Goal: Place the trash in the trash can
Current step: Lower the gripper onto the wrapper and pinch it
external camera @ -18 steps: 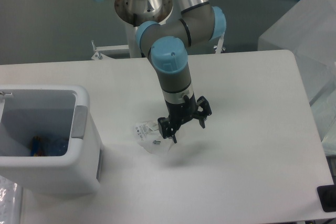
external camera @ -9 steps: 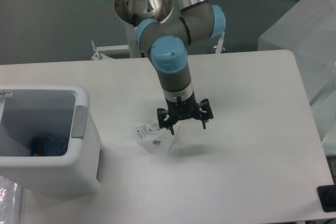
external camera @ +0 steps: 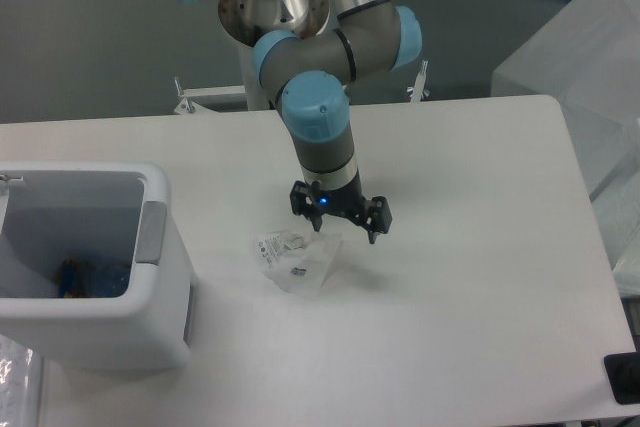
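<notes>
Wrapper on the bench, end effector open above it

Wrapper [external camera: 297, 262]: crumpled, clear, small print showing, flat on the white bench [external camera: 480, 277], between trash can [external camera: 155, 332] and arm. Bluish item visible deep inside the can, probably the bottle [external camera: 85, 280], though too small to confirm. End effector [external camera: 340, 222]: fingers spread wide, gripping nothing, hovering just above and slightly right of the wrapper, tips seemingly clear of the plastic.

Risks from here, as judgement:
- Off-centre descent, with only one finger landing on the film, pushing the wrapper sideways instead of pinching it.
- Thin, springy plastic, likely to flatten or slide out as the fingers close; grip on a single loose fold, prone to tearing free during the lift.
- Light weight, so possible clinging to a finger at release, leaving the wrapper outside the can.
- Thick rim of the can, a snag point on a low carry.
</notes>
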{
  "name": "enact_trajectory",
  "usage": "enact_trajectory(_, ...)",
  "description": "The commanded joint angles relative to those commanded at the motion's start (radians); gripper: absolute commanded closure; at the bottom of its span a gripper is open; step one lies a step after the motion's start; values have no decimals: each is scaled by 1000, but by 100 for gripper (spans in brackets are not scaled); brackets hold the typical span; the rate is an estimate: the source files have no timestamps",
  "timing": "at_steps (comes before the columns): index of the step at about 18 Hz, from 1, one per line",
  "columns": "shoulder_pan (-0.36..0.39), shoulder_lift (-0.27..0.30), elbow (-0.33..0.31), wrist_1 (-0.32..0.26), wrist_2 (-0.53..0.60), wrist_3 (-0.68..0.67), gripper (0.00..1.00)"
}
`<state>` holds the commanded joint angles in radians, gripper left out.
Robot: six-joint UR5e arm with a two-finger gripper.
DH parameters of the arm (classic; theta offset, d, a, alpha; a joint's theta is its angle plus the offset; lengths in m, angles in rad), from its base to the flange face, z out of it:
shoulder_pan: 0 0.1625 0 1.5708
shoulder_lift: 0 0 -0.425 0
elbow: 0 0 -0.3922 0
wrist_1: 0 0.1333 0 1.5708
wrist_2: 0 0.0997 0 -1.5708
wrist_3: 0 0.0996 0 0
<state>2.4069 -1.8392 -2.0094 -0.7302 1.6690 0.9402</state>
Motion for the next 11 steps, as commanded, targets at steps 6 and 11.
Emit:
enact_trajectory(6,-28,-41,32,5,-3,11,0)
enact_trajectory(11,-49,-80,38,12,2,19,0)
